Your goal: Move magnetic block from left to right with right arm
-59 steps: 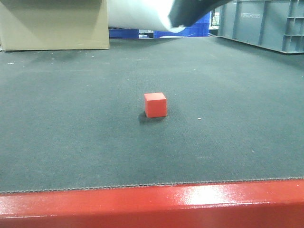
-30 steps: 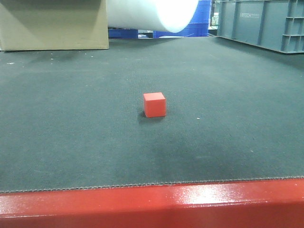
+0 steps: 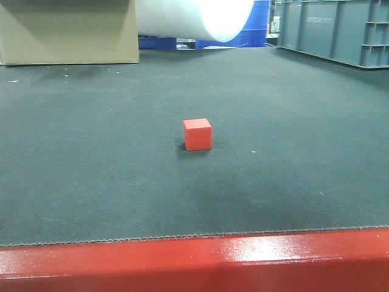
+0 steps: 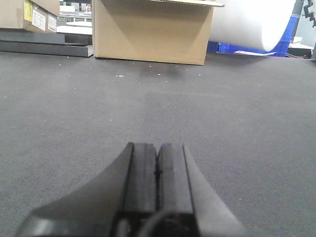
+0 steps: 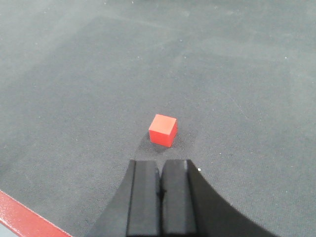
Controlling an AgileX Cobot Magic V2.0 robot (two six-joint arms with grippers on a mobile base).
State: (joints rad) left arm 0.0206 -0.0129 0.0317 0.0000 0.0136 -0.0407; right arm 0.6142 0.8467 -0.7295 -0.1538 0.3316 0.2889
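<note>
1. Right gripper (image 5: 159,180) — fingers pressed together, holding nothing, above the dark mat (image 5: 74,74).
2. Magnetic block (image 5: 163,130) sits on the mat just beyond its fingertips — apart.
3. Left gripper (image 4: 157,165) is likewise closed.

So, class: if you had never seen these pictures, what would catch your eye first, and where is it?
The magnetic block, a small red-orange cube, sits alone near the middle of the dark mat. From the right wrist view it lies just ahead of the right tool, whose fingers are shut. A glossy red edge strip runs along the mat's near side.
</note>
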